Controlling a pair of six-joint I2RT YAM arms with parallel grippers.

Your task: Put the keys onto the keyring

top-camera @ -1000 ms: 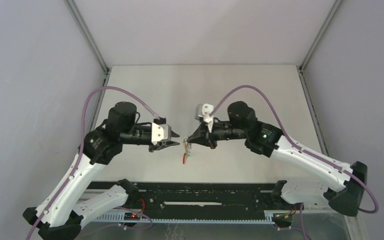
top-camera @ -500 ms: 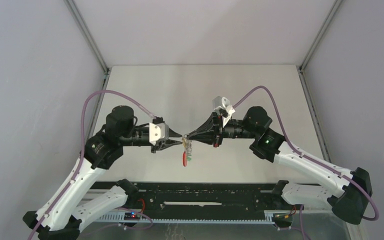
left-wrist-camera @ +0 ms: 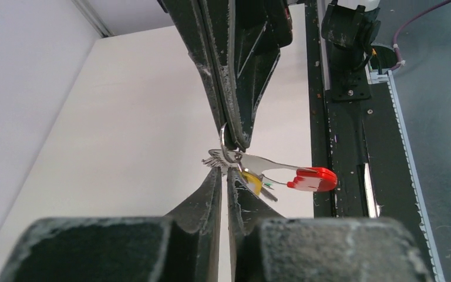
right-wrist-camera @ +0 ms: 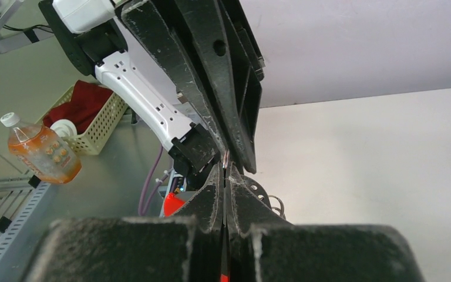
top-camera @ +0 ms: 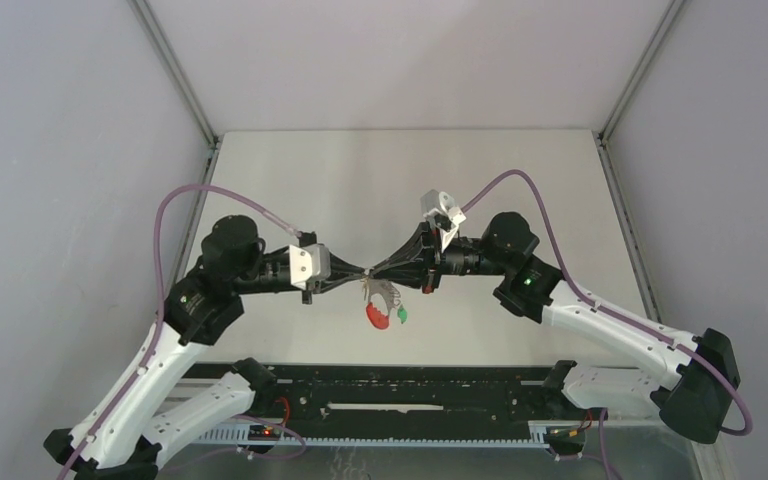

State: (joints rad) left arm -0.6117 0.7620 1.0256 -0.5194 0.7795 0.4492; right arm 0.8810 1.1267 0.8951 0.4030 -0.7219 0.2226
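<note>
The keyring (top-camera: 376, 298) hangs above the desk (top-camera: 300, 180), with the left tool (top-camera: 362, 275) touching it from its left, the right tool (top-camera: 375, 272) touching it from its right, and the keys (top-camera: 401, 316) just below it.

You've got off-white matte table (top-camera: 290, 180), rectangular, grey walls on 3 sides, metal posts at far corners. At near edge: black rail (top-camera: 410, 385) running L-R. L arm base (top-camera: 256, 376) + R arm base (top-camera: 563, 377) sit on the rail.
</note>
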